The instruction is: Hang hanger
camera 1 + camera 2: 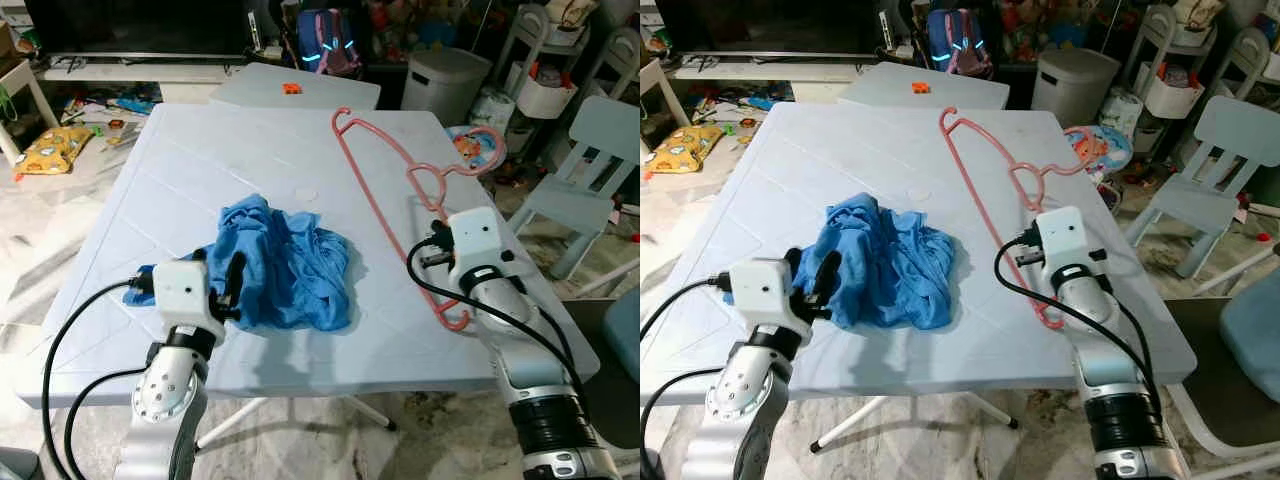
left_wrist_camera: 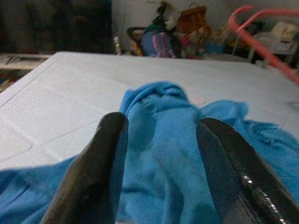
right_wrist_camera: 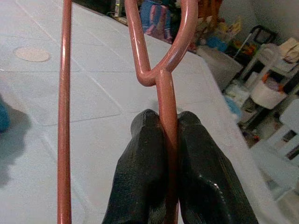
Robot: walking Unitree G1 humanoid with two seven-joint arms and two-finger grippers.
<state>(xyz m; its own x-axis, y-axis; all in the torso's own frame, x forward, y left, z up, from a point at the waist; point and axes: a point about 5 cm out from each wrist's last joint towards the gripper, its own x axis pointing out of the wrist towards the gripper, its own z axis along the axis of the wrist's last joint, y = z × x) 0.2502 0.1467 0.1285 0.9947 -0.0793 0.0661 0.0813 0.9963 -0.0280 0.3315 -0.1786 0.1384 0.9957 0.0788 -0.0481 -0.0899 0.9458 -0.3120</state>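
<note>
Right tool (image 3: 168, 135) of mine is pinched on the pink hanger (image 1: 385, 205), which is already lifted above the table. Left tool (image 2: 161, 140) hovers spread over the blue cloth (image 1: 285, 265).

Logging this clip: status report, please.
Right gripper shut on pink hanger, held above table. Left gripper open over blue cloth. Nothing hung yet.
</note>
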